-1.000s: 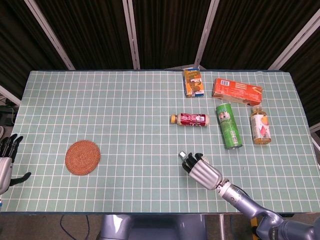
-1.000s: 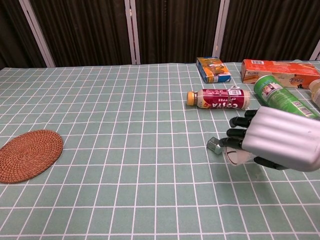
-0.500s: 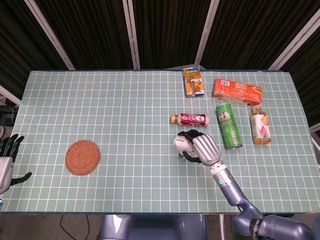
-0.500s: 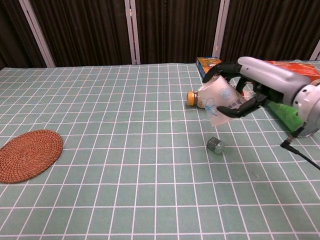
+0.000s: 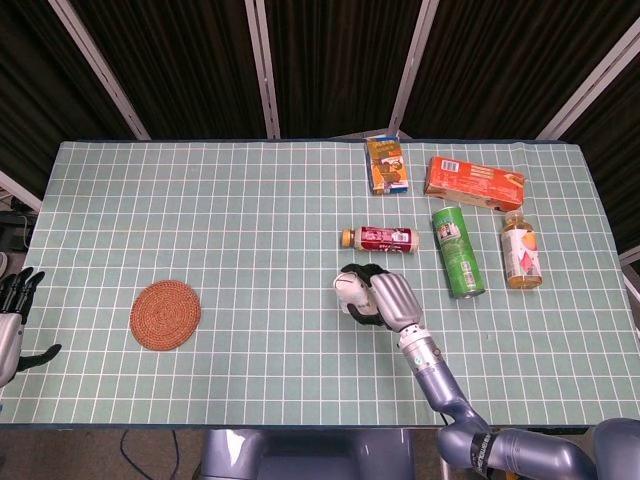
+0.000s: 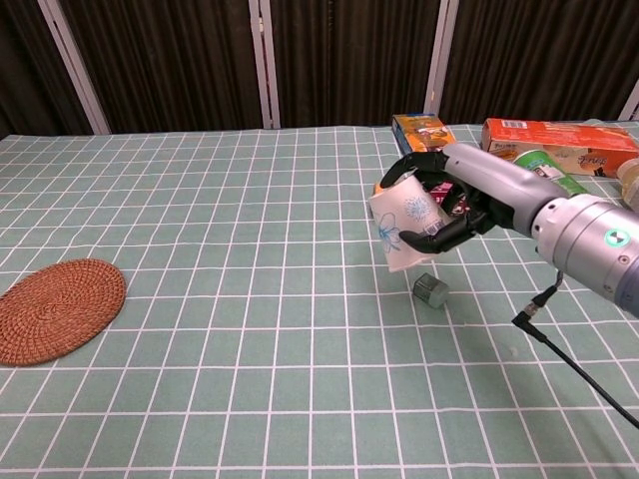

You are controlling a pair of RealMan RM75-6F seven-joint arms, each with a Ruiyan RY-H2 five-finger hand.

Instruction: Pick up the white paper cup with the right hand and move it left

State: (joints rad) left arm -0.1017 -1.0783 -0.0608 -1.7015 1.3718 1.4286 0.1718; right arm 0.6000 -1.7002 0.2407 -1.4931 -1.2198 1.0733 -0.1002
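Observation:
My right hand [image 6: 451, 204] holds the white paper cup [image 6: 402, 226], its fingers wrapped around the cup's side. The cup has a blue flower print and hangs tilted above the table near the middle. In the head view the same right hand [image 5: 385, 298] carries the cup [image 5: 349, 292] just below the lying coffee bottle. My left hand [image 5: 12, 318] sits at the far left edge of the table, fingers apart, holding nothing.
A small metal cylinder [image 6: 430, 289] lies on the cloth under the cup. A woven coaster [image 6: 55, 308] rests at the left. Behind the cup lie a coffee bottle [image 5: 380, 239], a green can [image 5: 457, 251], a tea bottle [image 5: 520, 250], and two boxes [image 5: 386, 165] [image 5: 474, 182].
The right hand has lifted the cup off the table and carried it left, from just right of the metal cylinder to past it. The left hand has stayed put.

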